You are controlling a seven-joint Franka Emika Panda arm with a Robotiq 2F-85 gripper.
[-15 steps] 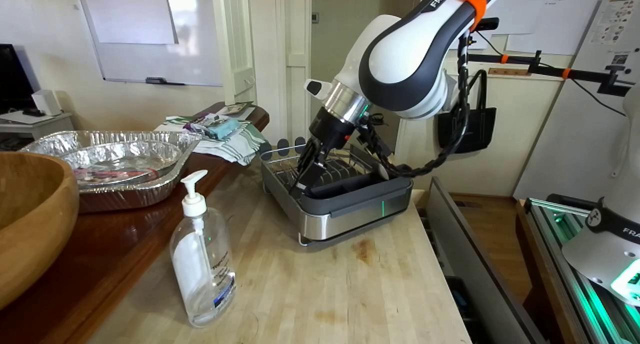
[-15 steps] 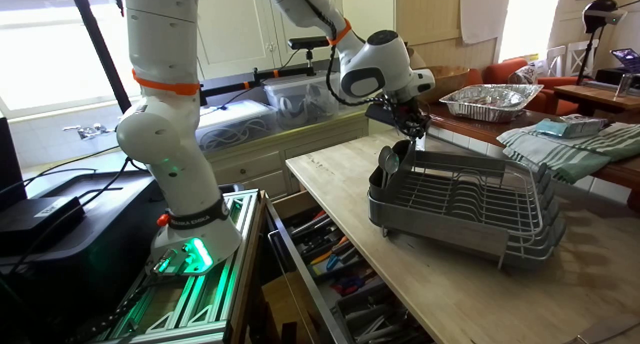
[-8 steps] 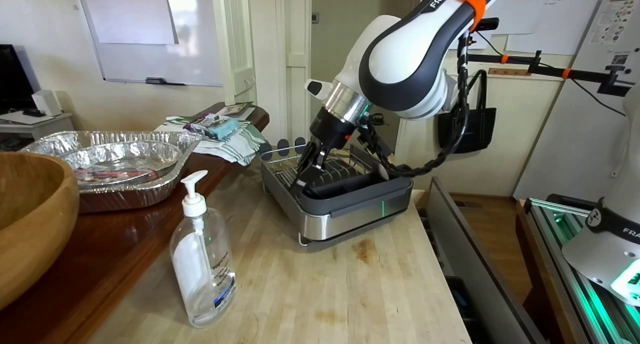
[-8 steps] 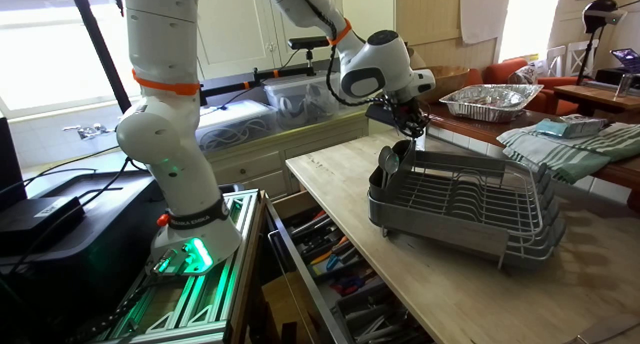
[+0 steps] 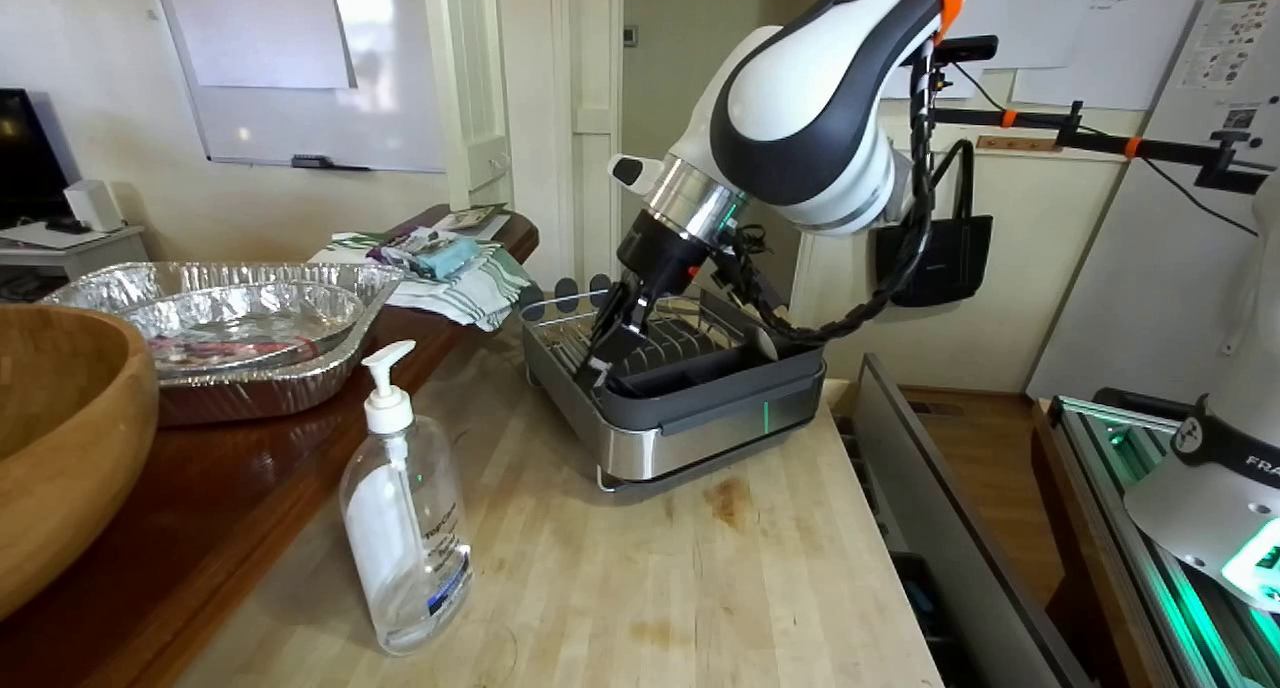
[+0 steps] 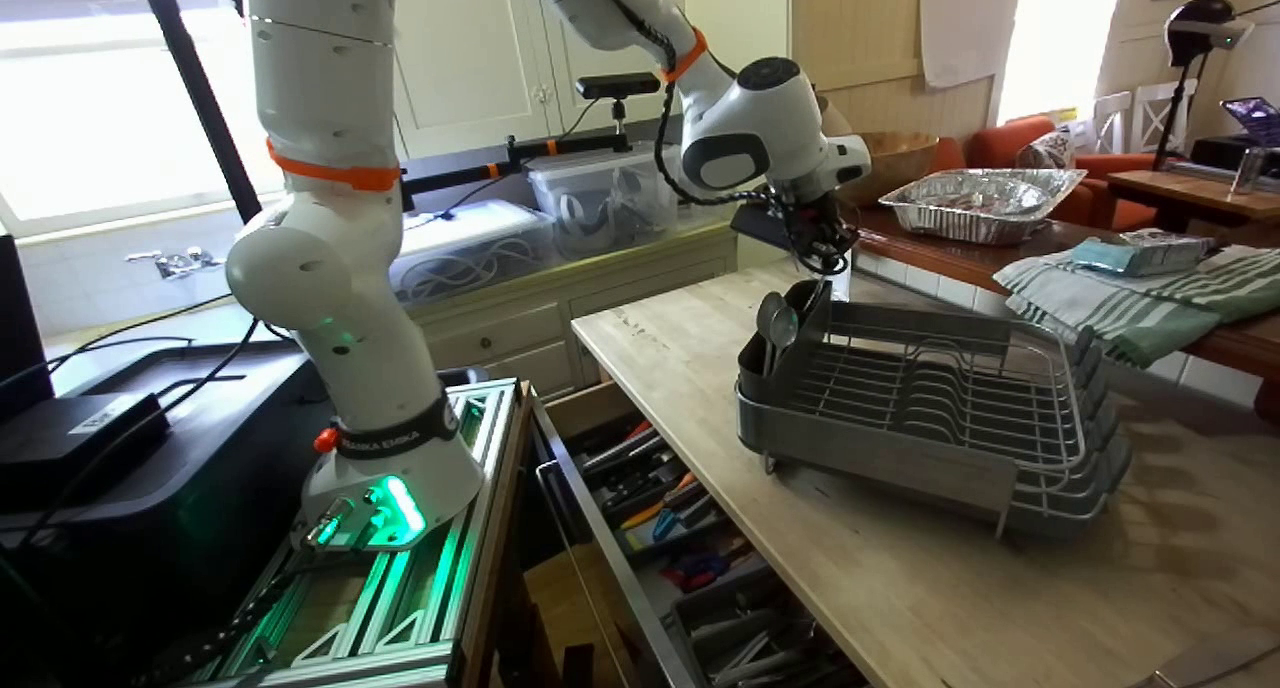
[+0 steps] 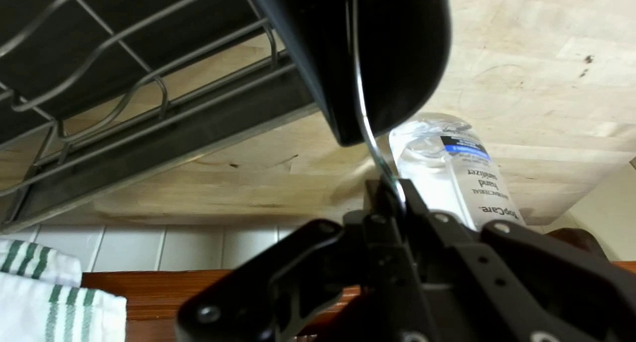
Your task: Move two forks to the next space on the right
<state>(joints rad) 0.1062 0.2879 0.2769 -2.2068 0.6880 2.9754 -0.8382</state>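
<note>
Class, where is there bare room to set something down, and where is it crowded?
Bare wood lies between the bottle, rack and open drawer; another strip runs between the rack's long side and the drawer. Crowded: the caddy, with spoons and the gripper holding a metal handle, and the ledge, with bowl, foil trays and striped cloth.

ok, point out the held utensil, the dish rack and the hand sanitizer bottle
held utensil (image 7: 364,119): wrist view, thin silver shaft, tines not visible
dish rack (image 6: 890,465): in an exterior view, side wall
hand sanitizer bottle (image 5: 405,528): in an exterior view, body
</note>
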